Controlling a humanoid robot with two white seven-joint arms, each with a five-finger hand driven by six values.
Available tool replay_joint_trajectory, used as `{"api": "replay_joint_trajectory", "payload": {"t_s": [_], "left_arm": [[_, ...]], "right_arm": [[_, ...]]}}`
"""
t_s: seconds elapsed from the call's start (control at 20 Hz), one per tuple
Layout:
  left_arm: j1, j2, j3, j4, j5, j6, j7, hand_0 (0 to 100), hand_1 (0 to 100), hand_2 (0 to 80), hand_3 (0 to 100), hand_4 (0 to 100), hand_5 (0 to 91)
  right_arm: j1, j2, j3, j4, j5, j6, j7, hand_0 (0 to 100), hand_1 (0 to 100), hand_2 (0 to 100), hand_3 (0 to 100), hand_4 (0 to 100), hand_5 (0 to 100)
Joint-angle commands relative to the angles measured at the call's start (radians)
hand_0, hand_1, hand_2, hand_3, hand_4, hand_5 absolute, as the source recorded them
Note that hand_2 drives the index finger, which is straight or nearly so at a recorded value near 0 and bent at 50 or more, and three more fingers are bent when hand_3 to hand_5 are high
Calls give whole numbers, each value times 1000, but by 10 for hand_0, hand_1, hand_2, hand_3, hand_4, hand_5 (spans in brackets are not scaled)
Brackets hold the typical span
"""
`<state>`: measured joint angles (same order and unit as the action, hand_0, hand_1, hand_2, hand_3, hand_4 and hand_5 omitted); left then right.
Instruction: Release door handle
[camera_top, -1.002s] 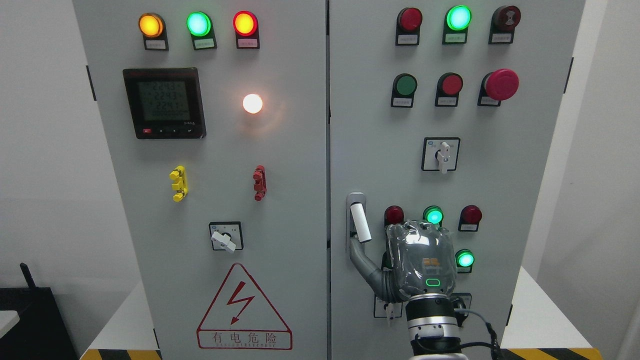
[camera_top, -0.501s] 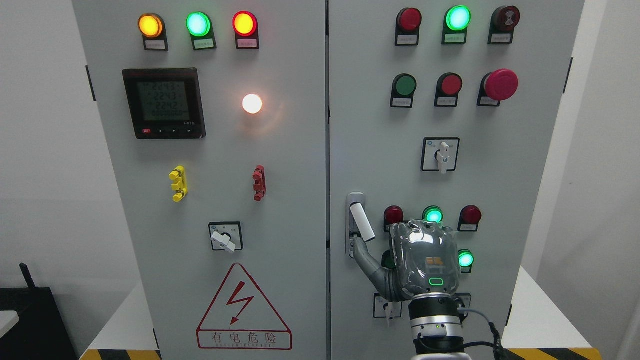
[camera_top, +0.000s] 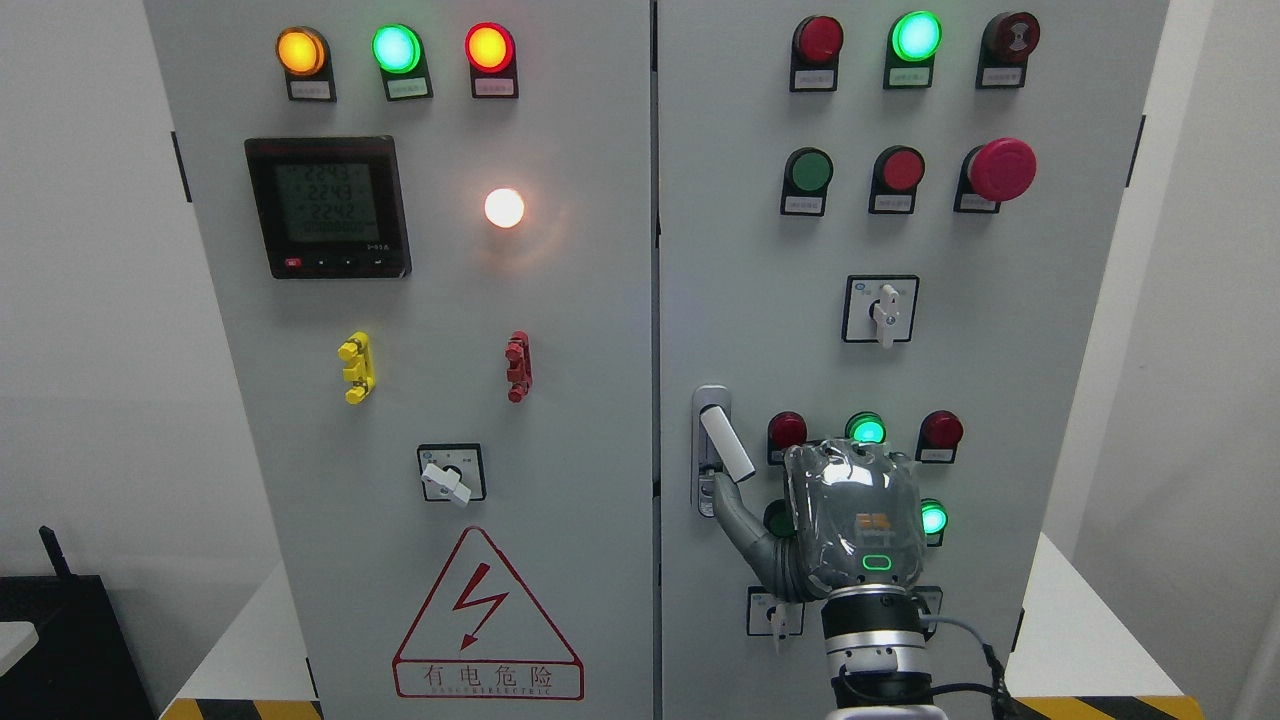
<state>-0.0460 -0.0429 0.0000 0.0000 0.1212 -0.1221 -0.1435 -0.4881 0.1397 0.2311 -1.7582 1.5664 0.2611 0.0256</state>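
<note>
The white door handle (camera_top: 727, 443) sits in its grey recessed plate (camera_top: 710, 400) at the left edge of the right cabinet door (camera_top: 760, 250). It is tilted, with its lower end swung out to the right. My right hand (camera_top: 800, 505) comes up from the bottom edge, its back towards me, just right of and below the handle. The thumb (camera_top: 735, 515) stretches up-left, and its tip lies at the plate's lower end, under the handle. Nothing is grasped; the other fingers are hidden behind the palm. The left arm does not show.
Indicator lamps and push buttons (camera_top: 865, 430) surround the hand, with a rotary switch (camera_top: 882, 310) above. A key switch (camera_top: 775, 612) is below the thumb. The left door (camera_top: 420, 300) carries a meter (camera_top: 328, 206), lamps and a warning triangle (camera_top: 487, 620).
The hand has drifted slightly right. The handle's lower end has swung a little further right, and the thumb has shifted right with the hand.
</note>
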Motion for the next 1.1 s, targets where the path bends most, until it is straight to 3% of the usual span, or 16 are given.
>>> {"api": "replay_joint_trajectory", "payload": {"t_s": [0.0, 1.05], "left_arm": [[0, 0, 11, 17, 0, 1, 1, 120, 389, 0, 0, 0, 0], [2, 0, 11, 17, 0, 1, 1, 120, 389, 0, 0, 0, 0]], "right_arm": [[0, -2, -6, -10, 1, 0, 5, 353, 102, 980, 1000, 912, 900], [-1, -3, -38, -20, 8, -14, 7, 356, 109, 974, 1000, 911, 902]]}}
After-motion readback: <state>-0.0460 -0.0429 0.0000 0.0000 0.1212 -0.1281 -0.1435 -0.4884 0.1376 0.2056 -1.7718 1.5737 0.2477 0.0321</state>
